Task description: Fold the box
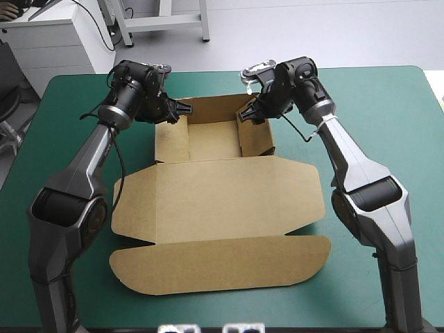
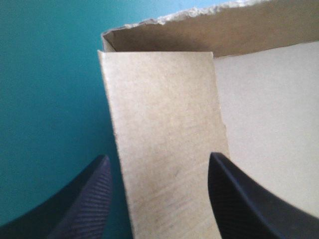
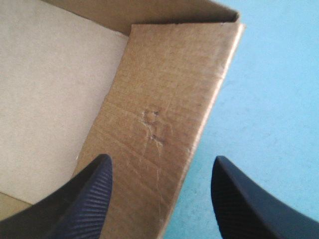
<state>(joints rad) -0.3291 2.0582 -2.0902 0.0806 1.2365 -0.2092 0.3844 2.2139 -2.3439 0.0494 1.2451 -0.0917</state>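
Box (image 1: 229, 201) out in the middle of the teal-green surface (image 1: 388, 111): brown board, a tray taking shape at the far end, the lid (image 1: 222, 267) lying flat on the near side of both tools. Left tool (image 1: 182, 109) is spread wide, straddling the tray's raised left wall (image 2: 164, 139). One black finger (image 2: 89, 199) is outside over the teal surface, the other inside over the tray floor, and the board between them is not pinched. Right tool (image 1: 248, 114) is wide too, with the right wall (image 3: 159, 99) between its fingers, one inside the tray, one outside. Ahead of both tools the far wall (image 1: 208, 105) stands up, meeting each side wall at a corner.
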